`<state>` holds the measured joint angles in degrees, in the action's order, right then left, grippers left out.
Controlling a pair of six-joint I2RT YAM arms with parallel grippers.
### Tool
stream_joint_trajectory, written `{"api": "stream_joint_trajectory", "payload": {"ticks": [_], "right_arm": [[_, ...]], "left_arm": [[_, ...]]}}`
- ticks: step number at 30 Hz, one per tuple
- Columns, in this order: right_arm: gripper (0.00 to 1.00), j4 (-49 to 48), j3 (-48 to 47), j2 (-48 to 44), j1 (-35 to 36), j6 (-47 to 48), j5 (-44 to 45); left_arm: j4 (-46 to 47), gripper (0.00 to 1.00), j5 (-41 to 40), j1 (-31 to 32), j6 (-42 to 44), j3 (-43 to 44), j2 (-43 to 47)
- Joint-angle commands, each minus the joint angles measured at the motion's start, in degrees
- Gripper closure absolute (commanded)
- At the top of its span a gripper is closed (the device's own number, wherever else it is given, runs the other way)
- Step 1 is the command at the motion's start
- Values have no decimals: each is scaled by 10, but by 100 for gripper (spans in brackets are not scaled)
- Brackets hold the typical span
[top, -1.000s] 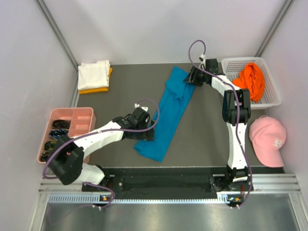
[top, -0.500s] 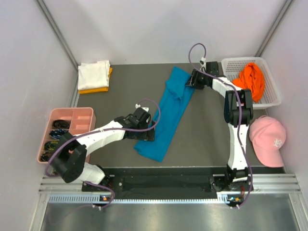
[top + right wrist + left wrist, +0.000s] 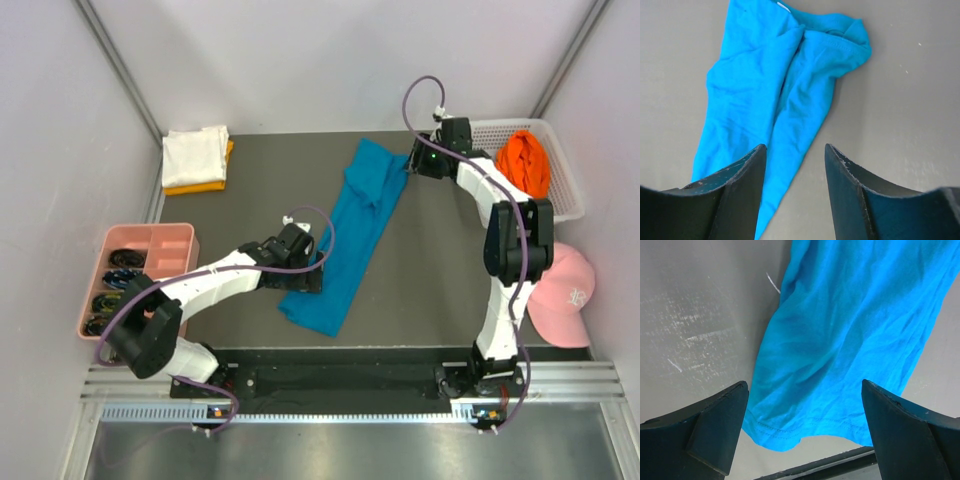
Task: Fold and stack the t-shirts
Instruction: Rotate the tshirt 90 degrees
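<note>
Open tabletop (image 3: 430, 270) lies right of the teal t-shirt (image 3: 350, 235); basket (image 3: 570, 180) and pink cap (image 3: 565, 295) crowd the right edge.

Nothing legible appears in any view. The pink cap (image 3: 563, 300), at about four o'clock in the top view, has a small white mark stitched on its front, too small to tell whether it is letters or an emblem. In the right wrist view, a white scratch on the tabletop shows at twelve o'clock beside the edge of the teal-blue t-shirt (image 3: 755, 90).
</note>
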<state>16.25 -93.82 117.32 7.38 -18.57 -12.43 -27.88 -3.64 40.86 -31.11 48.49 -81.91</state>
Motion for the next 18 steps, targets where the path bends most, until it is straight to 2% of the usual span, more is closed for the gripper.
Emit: {"api": "stream_joint_trajectory", "payload": {"ticks": [1, 8, 18], "right_arm": [[49, 41, 28, -69, 4, 3, 12], [49, 33, 127, -137, 9, -23, -3], [49, 47, 205, -176, 75, -43, 15]], "left_arm": [[25, 1, 7, 0, 12, 13, 4], [17, 1, 5, -1, 23, 20, 16], [4, 1, -7, -1, 27, 2, 49]]}}
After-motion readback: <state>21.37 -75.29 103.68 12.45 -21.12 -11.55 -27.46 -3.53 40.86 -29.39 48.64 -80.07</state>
